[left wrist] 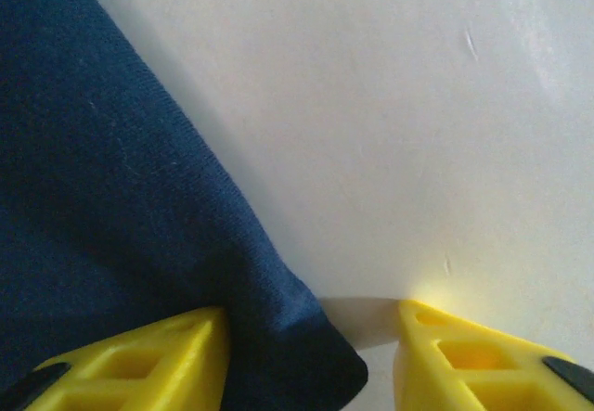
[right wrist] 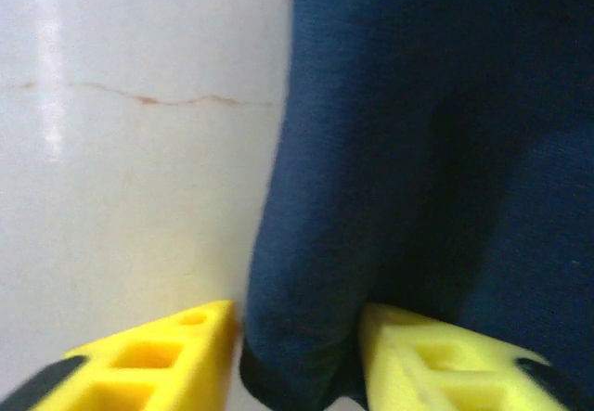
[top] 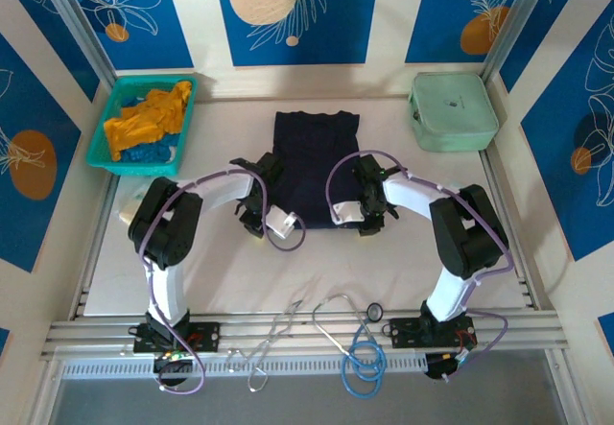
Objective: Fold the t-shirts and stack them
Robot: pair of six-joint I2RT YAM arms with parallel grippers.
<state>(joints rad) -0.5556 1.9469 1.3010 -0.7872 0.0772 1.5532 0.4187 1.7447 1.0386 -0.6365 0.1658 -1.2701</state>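
Left claw [left wrist: 311, 323] spread around a near corner of the navy t-shirt [top: 315, 161]; right claw [right wrist: 297, 323] straddles the other, can't tell if pinching. Light floppy cloth, I'd grab the hem corners.

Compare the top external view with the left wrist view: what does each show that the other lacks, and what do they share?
Top external: the navy t-shirt spread mid-table, a teal basket holding an orange shirt and blue cloth, a mint case. Left wrist: the shirt's near corner between the yellow fingers of the left end effector, a gap beside one finger. Both: navy shirt on the white table.
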